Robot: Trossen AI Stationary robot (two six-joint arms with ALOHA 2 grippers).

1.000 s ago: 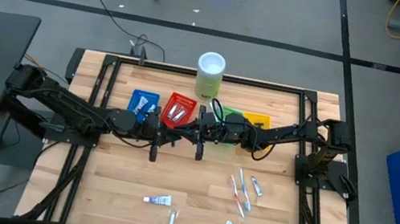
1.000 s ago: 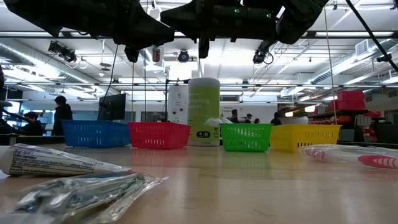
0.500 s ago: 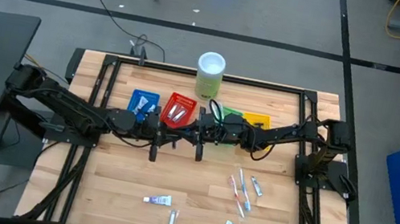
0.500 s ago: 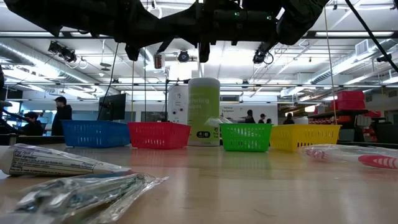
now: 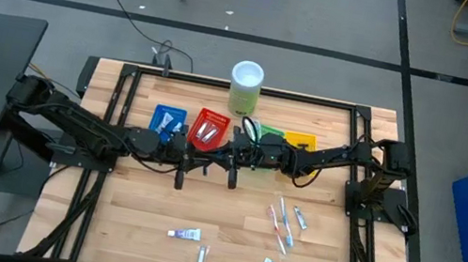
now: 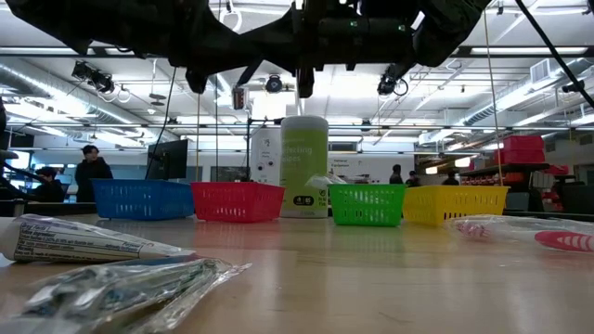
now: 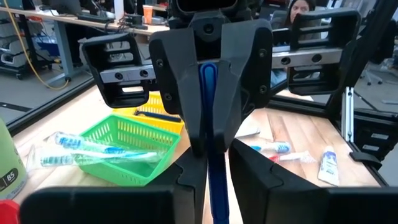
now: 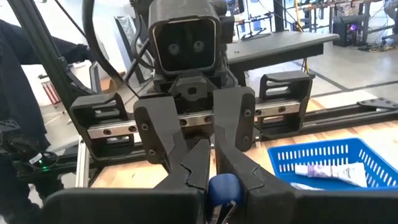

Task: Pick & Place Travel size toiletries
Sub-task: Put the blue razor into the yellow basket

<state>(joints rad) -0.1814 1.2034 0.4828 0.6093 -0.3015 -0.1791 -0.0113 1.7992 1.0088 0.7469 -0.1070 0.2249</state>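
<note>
While it hangs in the air just in front of the red basket (image 7: 134,134), a slim, smooth blue plastic stick (image 7: 207,81) with a rounded end sits clamped between the flat dark fingers of the right pincer (image 7: 211,140), which is closed tight on it. The left pincer (image 8: 212,152) faces it tip to tip, on the side of the stick away from the green basket, and the stick's other end reaches down into it. Whether the left pincer grips the stick or only surrounds it cannot be told.

Inside the green basket, a ribbed mesh of bright plastic, lie toothbrushes in crinkled clear wrappers (image 7: 93,149). Just beside the green basket on one side stands a yellow basket (image 5: 301,142) of the same mesh. On the other side come a red one (image 5: 208,130) holding short white tubes, then a blue one (image 5: 167,121). Behind the green basket stands a pale green cylinder with a white top (image 5: 245,87).

Well in front of the green basket, on the pale wooden planks of the desk (image 5: 138,191), lie more toiletries. A loose cluster of thin wrapped toothbrushes (image 5: 281,220) is the nearest, and three short white tubes (image 5: 188,234) with blue and red print are scattered farther off.
</note>
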